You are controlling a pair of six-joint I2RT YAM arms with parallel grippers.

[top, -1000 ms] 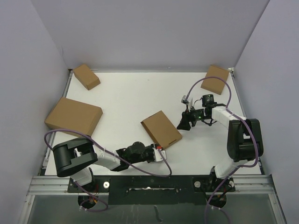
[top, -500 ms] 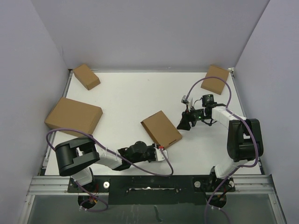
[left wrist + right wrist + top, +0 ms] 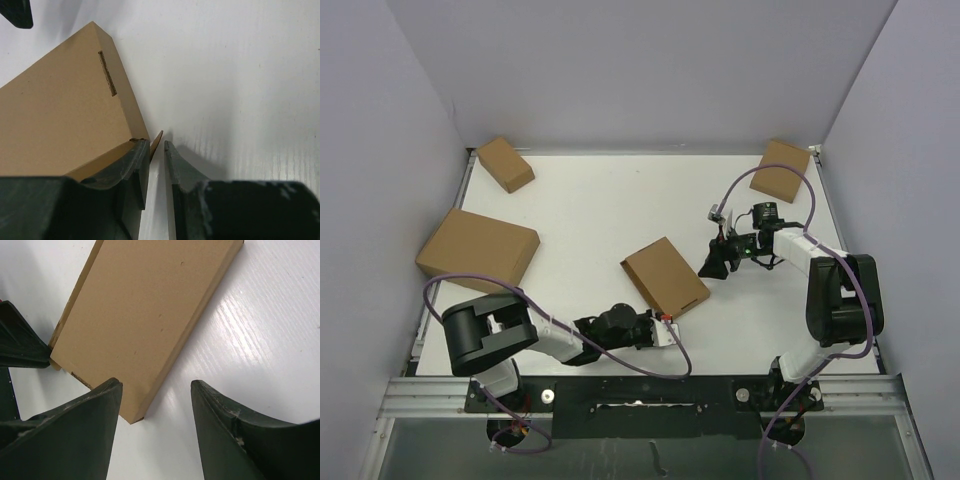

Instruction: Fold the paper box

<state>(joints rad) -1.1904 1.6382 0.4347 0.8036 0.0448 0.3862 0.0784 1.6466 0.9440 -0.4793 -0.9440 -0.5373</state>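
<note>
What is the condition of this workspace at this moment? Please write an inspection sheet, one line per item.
Surface: white table, no marks seen.
Job's things: flat brown corrugated cardboard box, closed, lying near the middle.
Clutter: three other brown cardboard boxes: small one far left, large one left, small one far right.
Jaws: left arm has them almost closed at the flat box's near corner, with a thin cardboard tab at their tips; whether they grip it is unsure. Right arm has them open near the box's right edge.
Cables: purple cables loop along both arms.
Surroundings: pale lilac walls on three sides; metal rail at the near edge.
</note>
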